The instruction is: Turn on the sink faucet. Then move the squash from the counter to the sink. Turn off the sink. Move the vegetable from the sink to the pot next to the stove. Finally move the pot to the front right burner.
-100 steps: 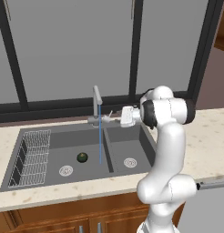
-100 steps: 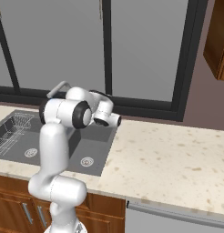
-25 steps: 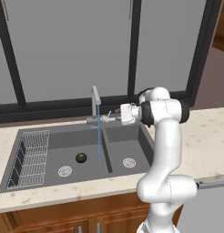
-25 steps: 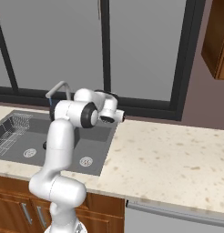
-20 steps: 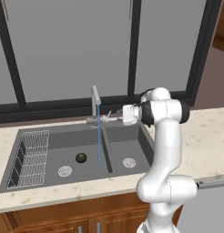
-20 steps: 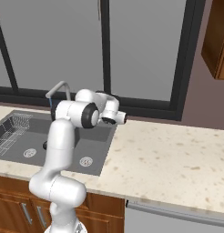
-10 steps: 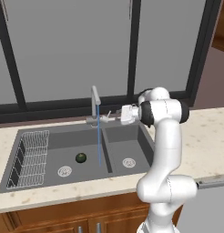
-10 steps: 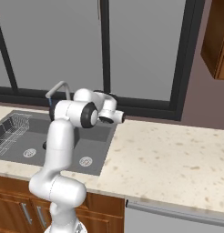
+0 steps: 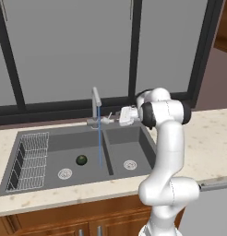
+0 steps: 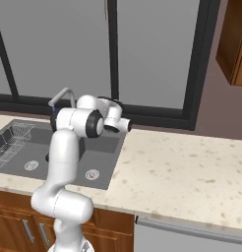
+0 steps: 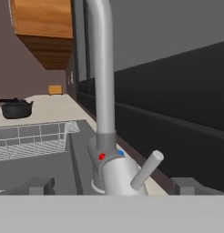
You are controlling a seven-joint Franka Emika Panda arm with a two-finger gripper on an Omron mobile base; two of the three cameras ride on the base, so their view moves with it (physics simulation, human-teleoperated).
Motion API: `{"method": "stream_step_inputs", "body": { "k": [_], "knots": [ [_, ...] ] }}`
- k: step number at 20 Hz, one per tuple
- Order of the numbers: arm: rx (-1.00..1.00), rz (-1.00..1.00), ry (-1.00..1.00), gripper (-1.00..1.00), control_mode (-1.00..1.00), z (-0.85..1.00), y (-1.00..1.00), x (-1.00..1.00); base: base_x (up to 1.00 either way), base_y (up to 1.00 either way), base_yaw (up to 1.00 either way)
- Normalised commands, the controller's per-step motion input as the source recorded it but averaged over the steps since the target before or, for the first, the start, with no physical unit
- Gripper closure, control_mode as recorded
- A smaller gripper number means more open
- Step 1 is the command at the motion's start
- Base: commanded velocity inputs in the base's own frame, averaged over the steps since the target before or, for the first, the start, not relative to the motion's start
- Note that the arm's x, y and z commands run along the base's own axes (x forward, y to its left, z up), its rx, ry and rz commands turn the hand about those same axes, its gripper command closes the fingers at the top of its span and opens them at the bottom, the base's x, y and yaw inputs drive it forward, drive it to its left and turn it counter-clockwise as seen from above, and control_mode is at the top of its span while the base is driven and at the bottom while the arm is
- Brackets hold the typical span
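Left to right, you have the squash already lying in the sink, water running from the faucet, and empty open jaws at its lever; shutoff, pot and burner remain.

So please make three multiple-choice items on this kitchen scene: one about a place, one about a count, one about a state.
1. Where is the squash?
A. on the counter
B. in the left basin of the sink
C. in the wire rack

2. How many round silver drains show in the sink?
A. one
B. two
C. three

3. What is the faucet doing?
A. running
B. shut off
C. lying broken

Key: 1 B, the green ball lies by the left drain. 2 B, one per basin. 3 A, a blue stream falls from the spout.
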Motion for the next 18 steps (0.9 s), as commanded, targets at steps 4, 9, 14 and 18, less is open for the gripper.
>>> {"method": "stream_step_inputs", "body": {
  "k": [4, 9, 14, 18],
  "knots": [
    [0.00, 0.10, 0.03, -1.00, -1.00, -0.01, 0.50, 0.01, 0.00, 0.00, 0.00],
    [0.00, 0.09, 0.01, -1.00, -1.00, -0.02, 0.49, 0.03, 0.00, 0.00, 0.00],
    [0.00, 0.05, 0.00, -1.00, -1.00, 0.00, 0.44, 0.19, 0.00, 0.00, 0.00],
    [0.00, 0.01, 0.00, -1.00, -1.00, 0.00, 0.36, 0.19, 0.00, 0.00, 0.00]
  ]
}}
